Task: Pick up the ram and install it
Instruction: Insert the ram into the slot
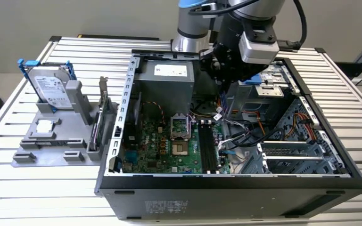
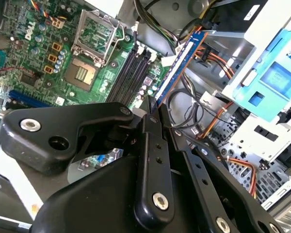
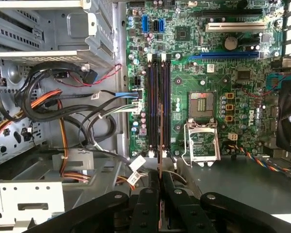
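The ram (image 2: pixel 181 59) is a long, thin stick, blue along its edge; in the first wrist view it shows edge-on as a coppery line (image 3: pixel 159 162); it sits clamped in the gripper (image 2: pixel 153 115), jutting out past the tips; the arm (image 1: pixel 193 23) leans down over the open case (image 1: pixel 231 188), gripper above the board (image 3: pixel 203 73); the black slots (image 3: pixel 157 102) lie ahead of the tips, in line with the ram and apart from it.
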Robot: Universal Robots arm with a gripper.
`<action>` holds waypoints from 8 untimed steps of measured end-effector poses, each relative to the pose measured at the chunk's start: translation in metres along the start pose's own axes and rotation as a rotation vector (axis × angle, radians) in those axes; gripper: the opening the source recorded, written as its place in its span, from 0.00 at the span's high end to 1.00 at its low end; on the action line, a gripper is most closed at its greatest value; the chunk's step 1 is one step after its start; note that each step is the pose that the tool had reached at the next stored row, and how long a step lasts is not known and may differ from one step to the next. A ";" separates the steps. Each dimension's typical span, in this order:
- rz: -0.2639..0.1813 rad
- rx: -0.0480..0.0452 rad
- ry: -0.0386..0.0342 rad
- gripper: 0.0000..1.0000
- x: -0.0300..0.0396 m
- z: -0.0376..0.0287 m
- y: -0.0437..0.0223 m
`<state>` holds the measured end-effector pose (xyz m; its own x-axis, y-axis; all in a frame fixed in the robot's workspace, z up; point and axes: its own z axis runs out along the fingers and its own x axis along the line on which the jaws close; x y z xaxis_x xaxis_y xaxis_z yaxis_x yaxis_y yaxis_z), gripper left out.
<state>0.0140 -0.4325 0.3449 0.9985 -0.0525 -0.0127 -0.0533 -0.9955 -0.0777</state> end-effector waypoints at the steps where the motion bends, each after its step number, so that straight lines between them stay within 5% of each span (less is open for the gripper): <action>1: 0.000 0.0001 0.0000 1.00 0.0000 0.0007 0.0001; 8: 0.000 0.0000 0.0000 1.00 0.0005 0.0064 0.0006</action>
<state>0.0144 -0.4326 0.3385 0.9985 -0.0527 -0.0128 -0.0536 -0.9955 -0.0777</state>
